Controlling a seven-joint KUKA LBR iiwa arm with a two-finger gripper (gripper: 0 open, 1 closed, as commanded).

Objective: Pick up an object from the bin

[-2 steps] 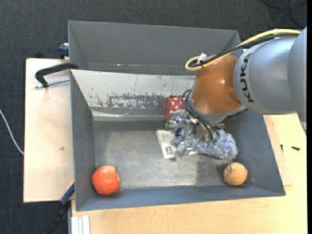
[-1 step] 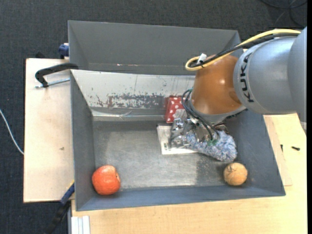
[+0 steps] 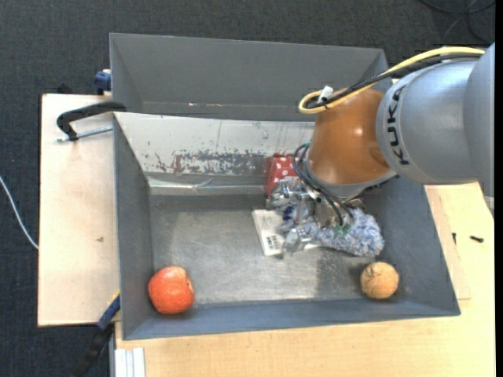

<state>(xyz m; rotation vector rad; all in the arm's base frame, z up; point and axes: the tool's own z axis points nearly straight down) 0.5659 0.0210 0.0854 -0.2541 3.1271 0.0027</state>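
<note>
1. Card point(image 3: 269, 238): white, flat, rectangular, mid-bin point(image 3: 204, 250); long axis runs roughly back wall to front wall, slightly slanted.
2. Cloth point(image 3: 360, 236): blue-white speckled, fuzzy, lumpy, just right of card.
3. Red box point(image 3: 278, 171) by back wall; orange ball point(image 3: 170, 290) front-left, tan ball point(image 3: 380, 280) front-right, both round.
4. Gripper point(image 3: 295, 220) low at card's right edge, arm coming in from right, wrist pointing down; open or closed: cannot tell.
</note>
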